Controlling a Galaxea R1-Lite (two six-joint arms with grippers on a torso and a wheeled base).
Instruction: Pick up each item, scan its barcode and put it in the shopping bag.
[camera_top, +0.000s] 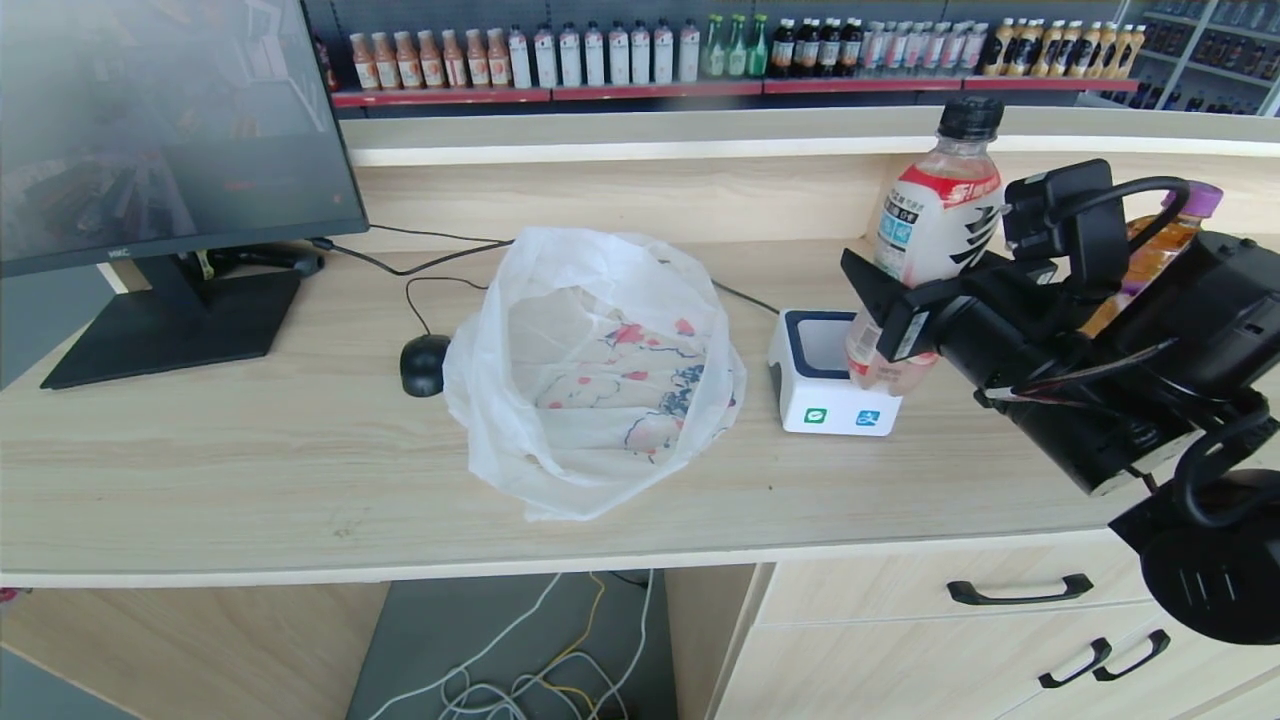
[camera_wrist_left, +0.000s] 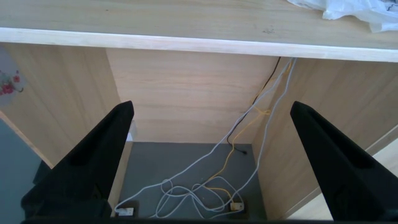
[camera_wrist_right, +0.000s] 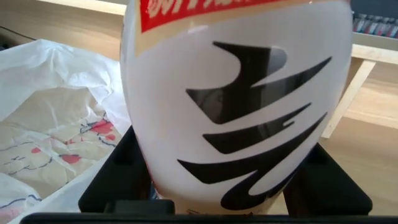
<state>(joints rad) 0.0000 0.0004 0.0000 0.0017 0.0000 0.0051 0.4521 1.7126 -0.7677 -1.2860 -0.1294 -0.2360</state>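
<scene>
The head view shows the right claw (camera_top: 905, 312) closed on the lower part of a drink bottle (camera_top: 935, 215) with a black cap and a red, white and black label. The bottle stands nearly upright. Its base is at the right side of the white scanner (camera_top: 835, 405); I cannot tell whether the 2 touch. The right wrist view is taken close against the bottle's label, with 1 dark finger (camera_wrist_right: 115, 177) on each side of it and the shopping bag behind.

The left wrist view looks under the desk (camera_top: 250, 470). There the left claw (camera_wrist_left: 211, 112) hangs wide open with nothing between its 2 fingers, and loose cables (camera_wrist_left: 217, 180) lie on the floor beyond.

The white shopping bag (camera_top: 490, 390) sits open in the middle of the desk, just left of the scanner. A black mouse (camera_top: 424, 364) lies just beside the bag's left side, and a monitor (camera_top: 160, 110) stands at the far left. A 2nd bottle (camera_top: 1170, 240) with a purple cap is partly hidden behind the right arm. Drawers (camera_top: 1000, 590) sit under the desk on the right. A shelf (camera_top: 640, 90) of bottles runs along the back.
</scene>
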